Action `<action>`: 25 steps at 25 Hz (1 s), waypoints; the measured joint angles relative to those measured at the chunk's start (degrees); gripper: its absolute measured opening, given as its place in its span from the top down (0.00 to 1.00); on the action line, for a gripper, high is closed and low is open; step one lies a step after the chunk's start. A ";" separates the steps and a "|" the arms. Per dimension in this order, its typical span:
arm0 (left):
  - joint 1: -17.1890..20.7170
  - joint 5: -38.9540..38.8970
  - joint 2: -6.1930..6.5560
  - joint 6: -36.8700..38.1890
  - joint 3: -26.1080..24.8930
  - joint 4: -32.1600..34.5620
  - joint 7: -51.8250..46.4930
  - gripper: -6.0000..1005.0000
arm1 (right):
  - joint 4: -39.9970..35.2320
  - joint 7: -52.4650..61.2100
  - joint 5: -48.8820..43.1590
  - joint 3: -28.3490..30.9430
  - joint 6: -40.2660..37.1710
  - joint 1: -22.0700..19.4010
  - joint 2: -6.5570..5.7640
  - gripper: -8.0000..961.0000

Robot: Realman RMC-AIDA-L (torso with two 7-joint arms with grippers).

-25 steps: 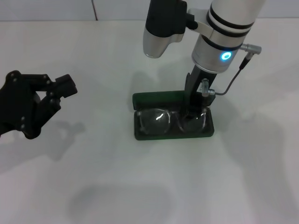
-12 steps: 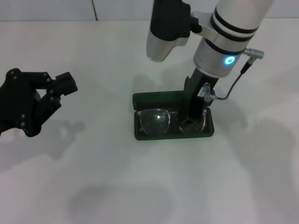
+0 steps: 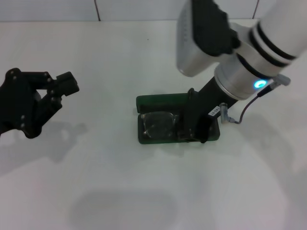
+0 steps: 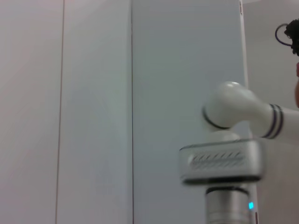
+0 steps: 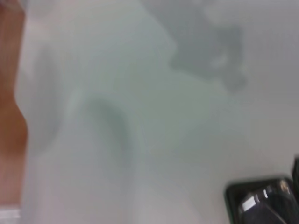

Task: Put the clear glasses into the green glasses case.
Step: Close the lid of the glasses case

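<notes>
Plain white table (image 3: pixel 120 191), pale panelled wall (image 4: pixel 93 112) behind.

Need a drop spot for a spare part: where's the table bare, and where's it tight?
Bare: the near strip of the table below the green glasses case, and the patch between the case and the parked left gripper. Also the far edge behind the case. Tight: the case's right half, where the right gripper sits over the clear glasses.

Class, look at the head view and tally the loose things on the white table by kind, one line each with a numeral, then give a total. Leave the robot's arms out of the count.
Dark green rectangular hard glasses case, lid open: 1
Clear transparent plastic glasses, lying in the case: 1
Total: 2
</notes>
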 joint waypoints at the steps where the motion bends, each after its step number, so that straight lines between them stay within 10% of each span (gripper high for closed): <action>1: 0.00 -0.07 0.00 0.00 0.01 0.02 -0.04 0.93 | -2.39 -0.17 0.56 0.08 0.05 -1.59 -0.03 0.85; 7: -0.49 -0.14 0.05 -0.01 -1.11 0.21 -0.85 0.93 | -19.24 -8.07 5.62 5.22 2.31 -21.53 -0.18 0.85; 12: -1.56 -0.15 0.53 -0.11 -1.28 0.40 -3.42 0.92 | -15.54 -25.60 27.19 14.98 2.73 -33.98 -0.28 0.85; 18: -5.51 0.85 -0.14 -4.20 -1.13 0.29 -6.71 0.91 | 5.87 -41.88 46.04 35.68 -12.08 -36.79 -0.81 0.85; 25: -14.52 8.16 -2.21 -12.53 -0.81 0.44 -12.03 0.88 | 19.87 -51.53 35.75 55.64 -23.38 -36.75 -1.28 0.85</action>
